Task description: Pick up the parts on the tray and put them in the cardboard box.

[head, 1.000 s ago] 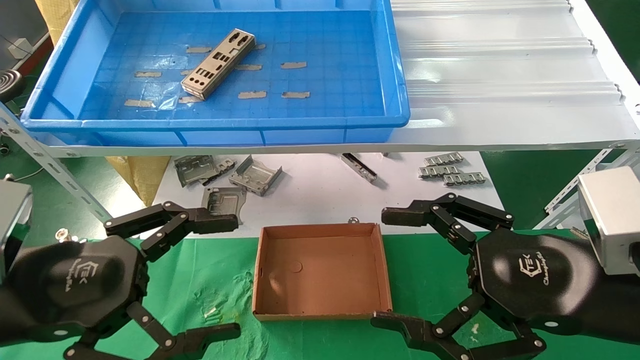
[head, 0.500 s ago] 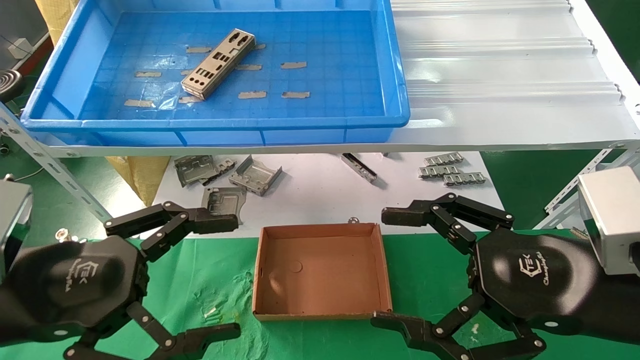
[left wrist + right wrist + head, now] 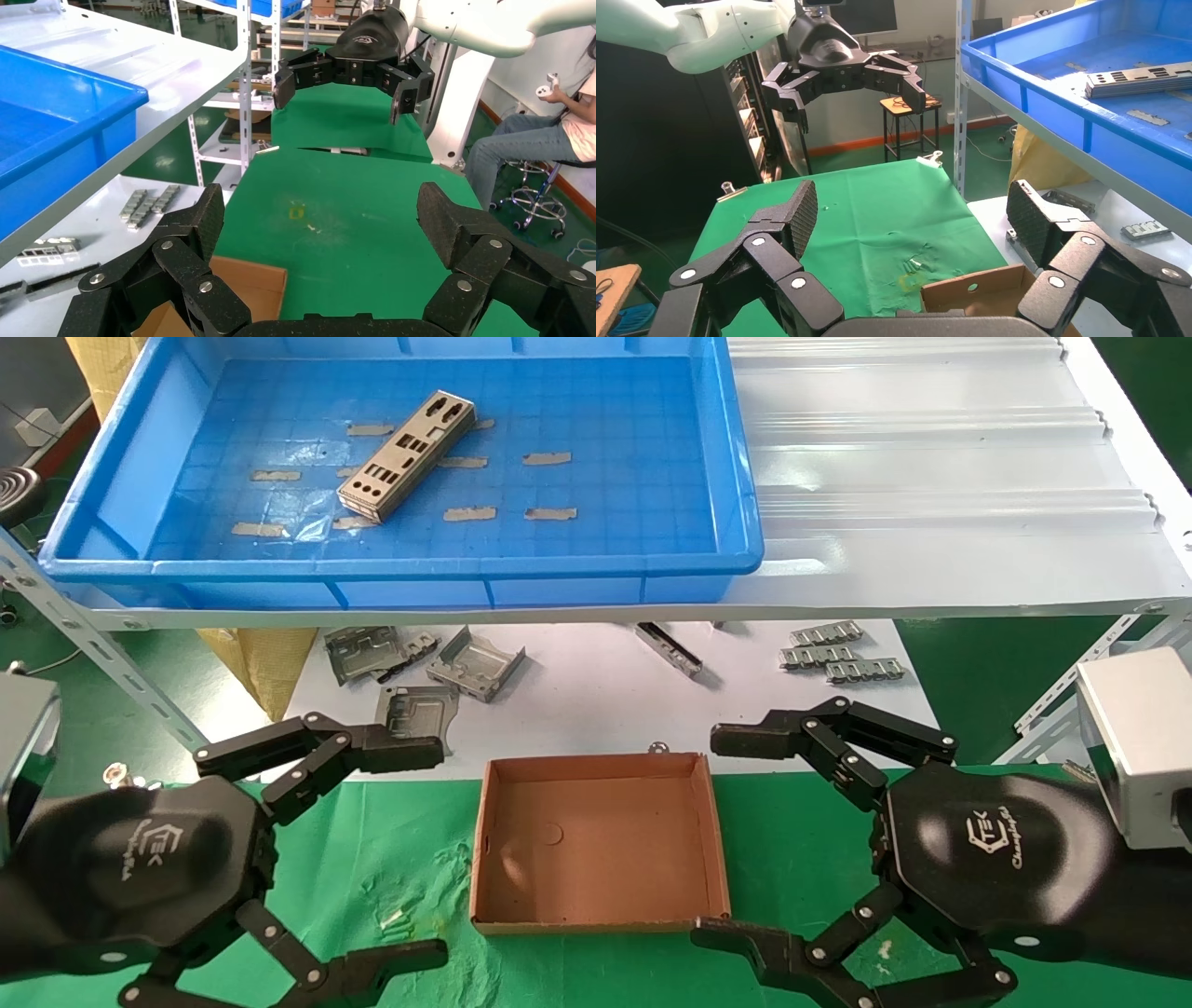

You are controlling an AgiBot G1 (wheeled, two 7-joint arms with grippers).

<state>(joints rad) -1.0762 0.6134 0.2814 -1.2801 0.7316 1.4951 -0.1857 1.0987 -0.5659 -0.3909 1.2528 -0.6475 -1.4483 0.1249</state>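
One silver-grey punched plate lies slantwise on the floor of the blue tray on the white shelf; it also shows in the right wrist view. The brown cardboard box sits empty on the green cloth between my arms; a corner of it shows in the left wrist view and the right wrist view. My left gripper is open and empty left of the box. My right gripper is open and empty right of the box. Both hang low over the cloth.
Bent grey brackets and ridged metal strips lie on the white surface under the shelf, behind the box. The ribbed white sheet spreads right of the tray. Angled shelf struts stand at both sides.
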